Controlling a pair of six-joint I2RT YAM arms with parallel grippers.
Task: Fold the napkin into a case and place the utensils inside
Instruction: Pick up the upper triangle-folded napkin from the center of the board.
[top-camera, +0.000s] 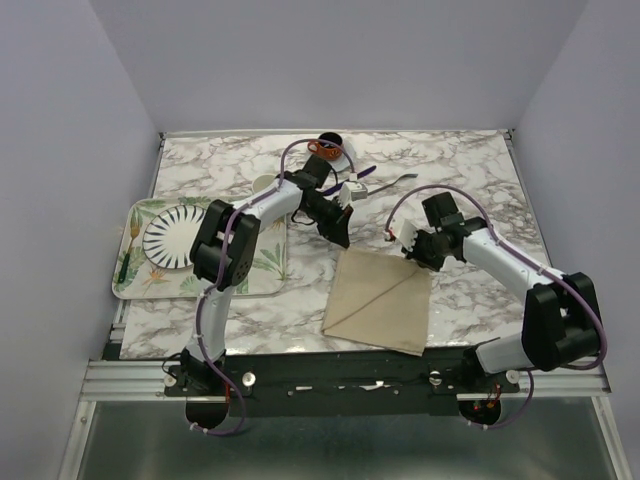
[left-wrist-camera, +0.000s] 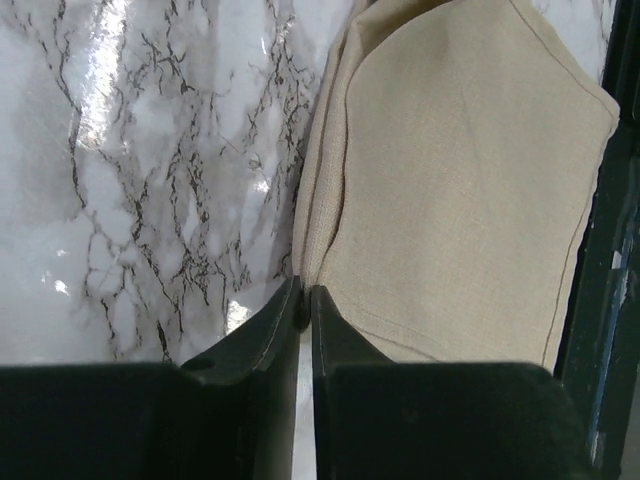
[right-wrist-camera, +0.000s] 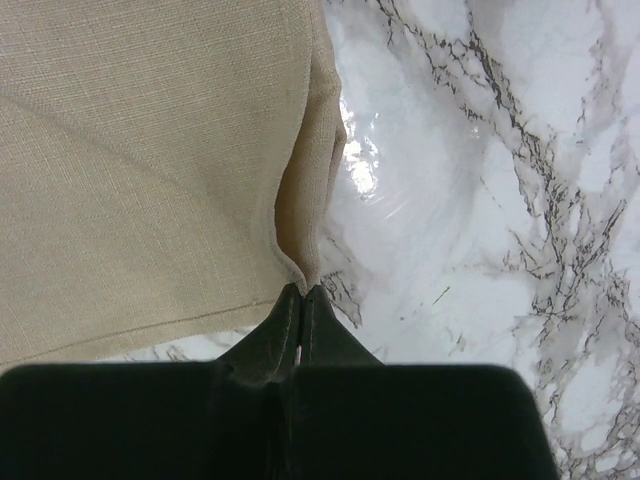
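Left gripper (left-wrist-camera: 305, 298) and right gripper (right-wrist-camera: 302, 296) each pinch a napkin (top-camera: 385, 300) edge, clear only from the wrists; overhead alone shows its diagonal crease and the tray (top-camera: 268, 264).

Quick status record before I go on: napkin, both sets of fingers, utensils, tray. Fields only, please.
napkin: beige, folded with a diagonal crease, flat on the marble table between the arms
left fingers: closed on the napkin's folded edge
right fingers: shut, pinching a napkin edge, cloth tented up at the tips
utensils: not in the napkin; dark knife and fork lie at the far side
tray: leaf-printed, left of the napkin
case: not yet formed
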